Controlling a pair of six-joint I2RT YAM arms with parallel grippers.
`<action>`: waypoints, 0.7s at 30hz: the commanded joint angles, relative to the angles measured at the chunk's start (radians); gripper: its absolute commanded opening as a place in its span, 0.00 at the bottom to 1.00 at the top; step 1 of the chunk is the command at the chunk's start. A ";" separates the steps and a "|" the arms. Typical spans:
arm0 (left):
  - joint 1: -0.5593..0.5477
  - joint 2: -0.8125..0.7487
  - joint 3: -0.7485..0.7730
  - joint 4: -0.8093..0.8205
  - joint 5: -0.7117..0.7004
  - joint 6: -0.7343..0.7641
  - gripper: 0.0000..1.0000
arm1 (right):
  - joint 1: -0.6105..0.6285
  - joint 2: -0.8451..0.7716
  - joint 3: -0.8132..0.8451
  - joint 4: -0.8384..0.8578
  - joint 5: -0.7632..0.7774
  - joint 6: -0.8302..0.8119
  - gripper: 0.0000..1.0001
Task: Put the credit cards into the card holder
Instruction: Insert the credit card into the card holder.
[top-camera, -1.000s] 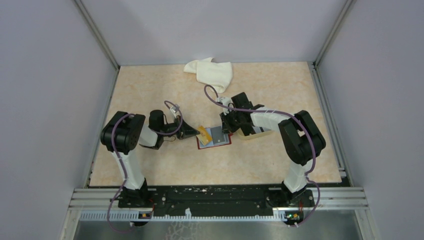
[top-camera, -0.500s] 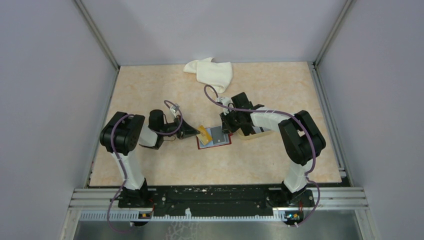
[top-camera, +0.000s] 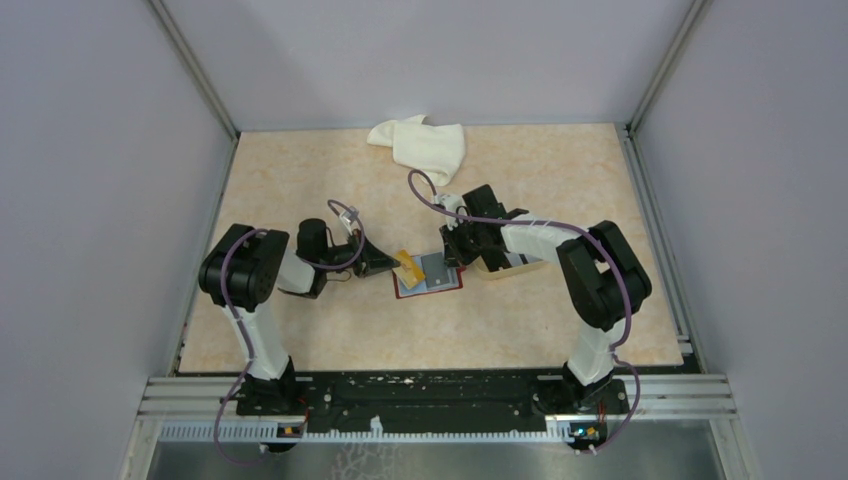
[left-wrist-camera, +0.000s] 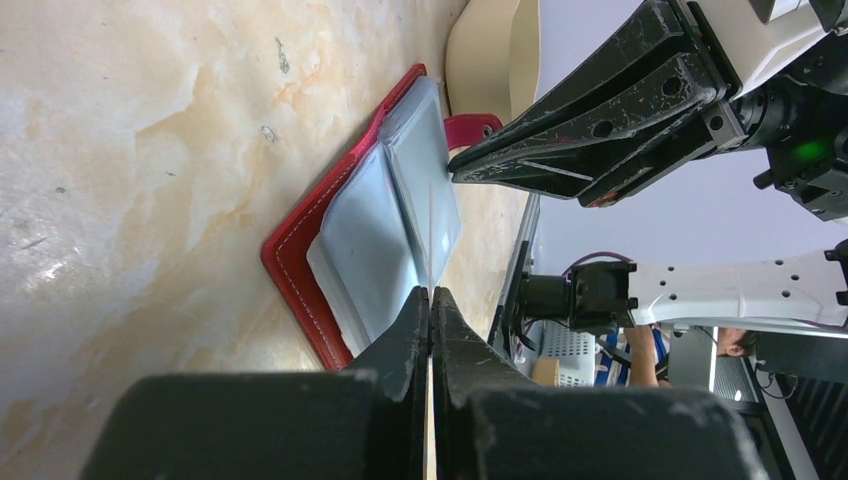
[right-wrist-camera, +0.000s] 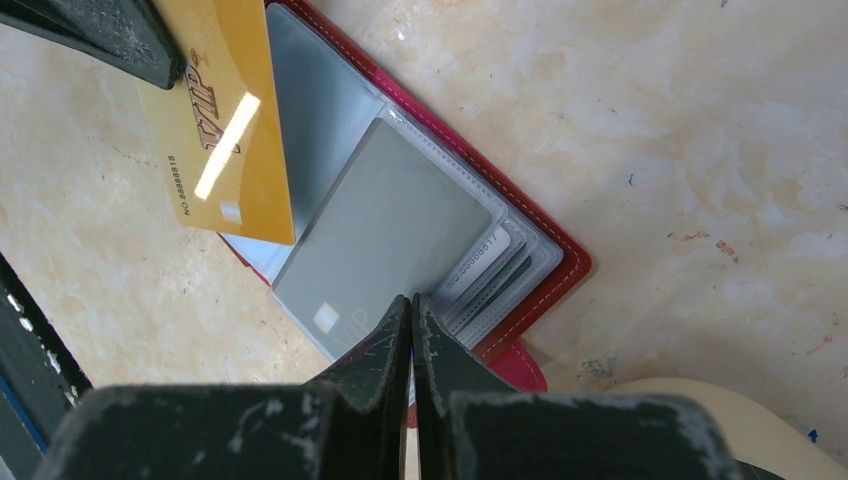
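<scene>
The dark red card holder (top-camera: 428, 282) lies open on the table between the arms, its clear sleeves up (right-wrist-camera: 540, 270) (left-wrist-camera: 300, 250). A grey card (right-wrist-camera: 385, 235) lies flat in a clear sleeve. My left gripper (top-camera: 393, 266) (left-wrist-camera: 431, 292) is shut on a gold card (top-camera: 407, 266) (right-wrist-camera: 225, 140), which it holds tilted over the holder's left half. In the left wrist view the card shows only edge-on. My right gripper (top-camera: 453, 256) (right-wrist-camera: 411, 300) is shut, with its tips down at the holder's edge by the grey card and the snap tab (right-wrist-camera: 520, 365).
A beige tray (top-camera: 512, 263) (left-wrist-camera: 490, 50) (right-wrist-camera: 700, 420) sits just right of the holder, under the right wrist. A white cloth (top-camera: 420, 145) lies at the table's back edge. Metal rails border the table.
</scene>
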 joint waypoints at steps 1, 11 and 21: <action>-0.006 -0.004 0.013 0.004 -0.011 0.022 0.00 | 0.029 0.032 0.029 -0.023 0.023 -0.014 0.00; -0.022 0.005 0.035 -0.074 -0.046 0.063 0.00 | 0.032 0.035 0.031 -0.023 0.026 -0.014 0.00; -0.024 -0.034 0.043 -0.177 -0.081 0.124 0.00 | 0.034 0.034 0.031 -0.026 0.026 -0.016 0.00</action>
